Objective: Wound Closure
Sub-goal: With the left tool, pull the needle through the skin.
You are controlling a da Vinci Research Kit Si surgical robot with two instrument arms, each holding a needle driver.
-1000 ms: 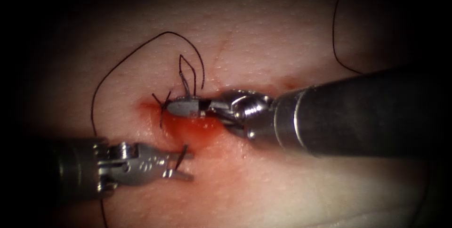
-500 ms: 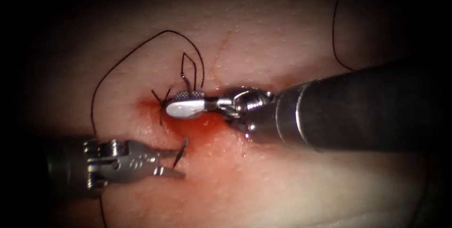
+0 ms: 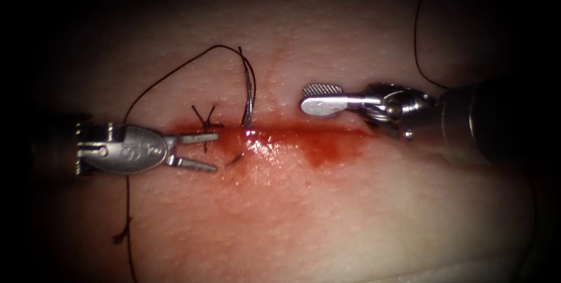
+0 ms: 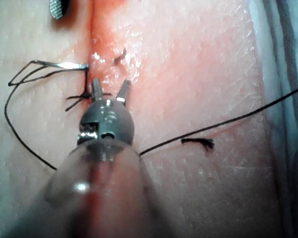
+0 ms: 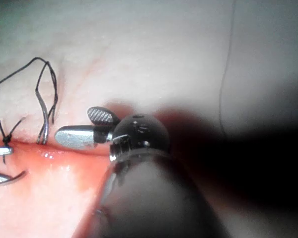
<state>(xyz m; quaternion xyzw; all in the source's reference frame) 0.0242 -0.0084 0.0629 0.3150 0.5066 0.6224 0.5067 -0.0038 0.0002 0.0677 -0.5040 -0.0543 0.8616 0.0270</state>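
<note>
The curved needle [image 3: 248,103] sits in the tissue [image 3: 350,213] toward the left end of the cut [image 3: 304,138]. Its rear part stands up on the far side, and its tip [image 3: 236,159] pokes out on the near side. Neither tool holds it. My left tool [image 3: 196,152] lies just left of the tip, jaws open and empty. My right tool [image 3: 318,98] hovers over the far edge to the needle's right, jaws wide open and empty. Black thread [image 3: 163,78] loops from the needle's rear out to the left. From the wrists I see the needle [image 4: 64,65] [image 5: 42,131].
A tied knot [image 3: 204,120] with short cut ends sits left of the needle. Red fluid [image 3: 318,148] pools along the cut. The thread runs down behind the left tool, past a frayed scrap [image 3: 121,237]. Another strand [image 3: 418,43] curves at the far right.
The right tool opened, let go of the needle's rear and drew back to the right. The left tool moved away from the needle's tip, up and left. The needle stays in the tissue.
</note>
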